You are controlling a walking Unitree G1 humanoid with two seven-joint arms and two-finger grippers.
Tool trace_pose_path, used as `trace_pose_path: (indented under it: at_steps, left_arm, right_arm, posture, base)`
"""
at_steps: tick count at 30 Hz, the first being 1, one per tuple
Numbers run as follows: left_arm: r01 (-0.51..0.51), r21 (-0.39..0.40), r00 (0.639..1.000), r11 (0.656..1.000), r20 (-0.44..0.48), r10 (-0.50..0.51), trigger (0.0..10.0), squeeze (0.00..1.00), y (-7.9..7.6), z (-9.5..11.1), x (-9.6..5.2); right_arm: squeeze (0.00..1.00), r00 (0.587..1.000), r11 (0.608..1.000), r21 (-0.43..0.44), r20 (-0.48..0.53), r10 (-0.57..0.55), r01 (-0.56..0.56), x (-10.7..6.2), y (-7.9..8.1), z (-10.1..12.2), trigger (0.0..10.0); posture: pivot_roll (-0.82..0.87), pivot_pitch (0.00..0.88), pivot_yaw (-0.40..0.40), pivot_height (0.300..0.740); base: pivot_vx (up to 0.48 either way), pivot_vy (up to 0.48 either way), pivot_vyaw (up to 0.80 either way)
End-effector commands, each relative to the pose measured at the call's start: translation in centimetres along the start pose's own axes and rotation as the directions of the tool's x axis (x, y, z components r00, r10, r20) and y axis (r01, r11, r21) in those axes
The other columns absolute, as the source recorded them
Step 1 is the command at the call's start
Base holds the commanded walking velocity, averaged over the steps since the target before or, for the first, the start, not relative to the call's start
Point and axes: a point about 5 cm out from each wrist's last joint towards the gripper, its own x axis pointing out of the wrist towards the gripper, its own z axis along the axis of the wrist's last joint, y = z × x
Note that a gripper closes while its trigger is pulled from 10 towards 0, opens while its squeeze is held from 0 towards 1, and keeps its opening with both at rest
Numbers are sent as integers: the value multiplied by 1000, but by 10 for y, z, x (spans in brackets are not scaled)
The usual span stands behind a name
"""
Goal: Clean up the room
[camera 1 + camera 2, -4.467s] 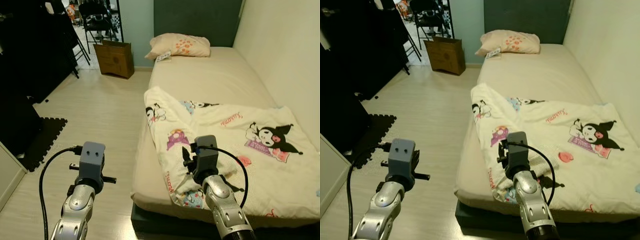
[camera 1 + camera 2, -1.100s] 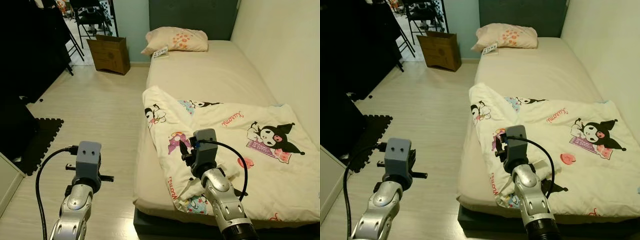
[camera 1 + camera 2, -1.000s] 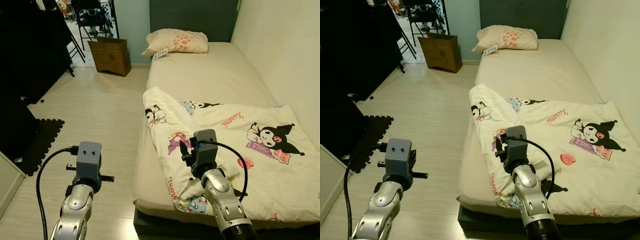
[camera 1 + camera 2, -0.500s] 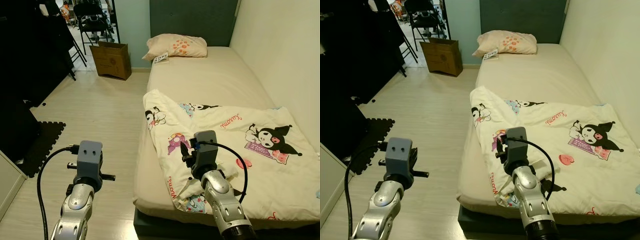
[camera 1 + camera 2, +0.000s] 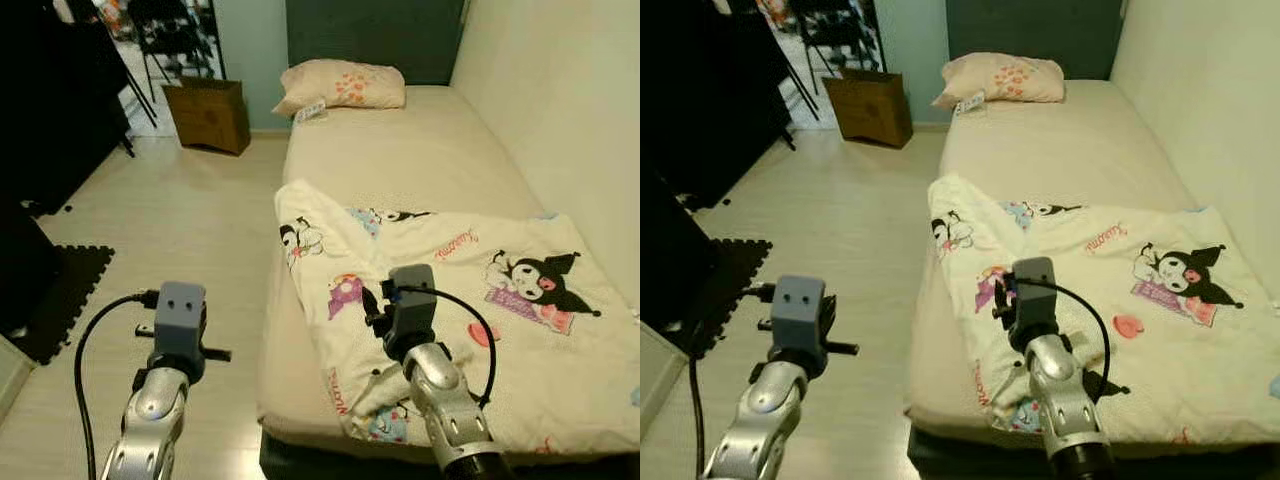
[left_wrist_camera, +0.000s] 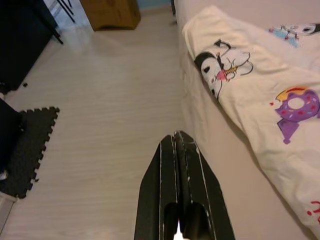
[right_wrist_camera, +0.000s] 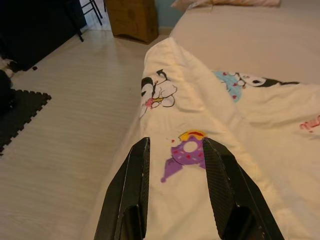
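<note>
Pale wood floor (image 5: 180, 250) at left. Bed (image 5: 420, 160) at right, pillow (image 5: 340, 85) up top by the dark headboard (image 5: 375, 35). Printed blanket (image 5: 480, 300) rumpled across the lower right. Box (image 5: 208, 115) upper left. Right gripper (image 7: 175, 152) spread above the blanket; left gripper (image 6: 176, 142) pressed closed over floor.

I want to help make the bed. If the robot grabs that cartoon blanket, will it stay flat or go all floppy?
Probably floppy: the blanket already lies in soft folds and droops over the bed edge. It looks thin, so likely light. The open right tool may lift only a bunch.
</note>
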Motion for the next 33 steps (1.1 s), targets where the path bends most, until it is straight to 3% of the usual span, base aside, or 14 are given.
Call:
trace_pose_path:
  at_steps: [1,21,33]
  left_arm:
    - [6,-5,1000,1000,-4,-6,10000,0,0,-1,-1]
    - [17,15,1000,1000,13,-17,10000,0,2,1,-2]
    - [0,14,1000,1000,-21,0,10000,0,2,-2,1]
  right_arm:
    - [0,1000,1000,6,-13,-3,3,-1,-1,-4,10000]
    - [0,1000,1000,20,-16,-11,11,-3,0,-7,10000]
    - [0,1000,999,30,-14,-14,15,-1,0,-6,10000]
  posture:
    - [-55,91,37,740]
    - [-44,93,42,740]
    - [-43,95,45,740]
  base:
    - [307,0,0]
    - [0,0,0]
    - [0,0,0]
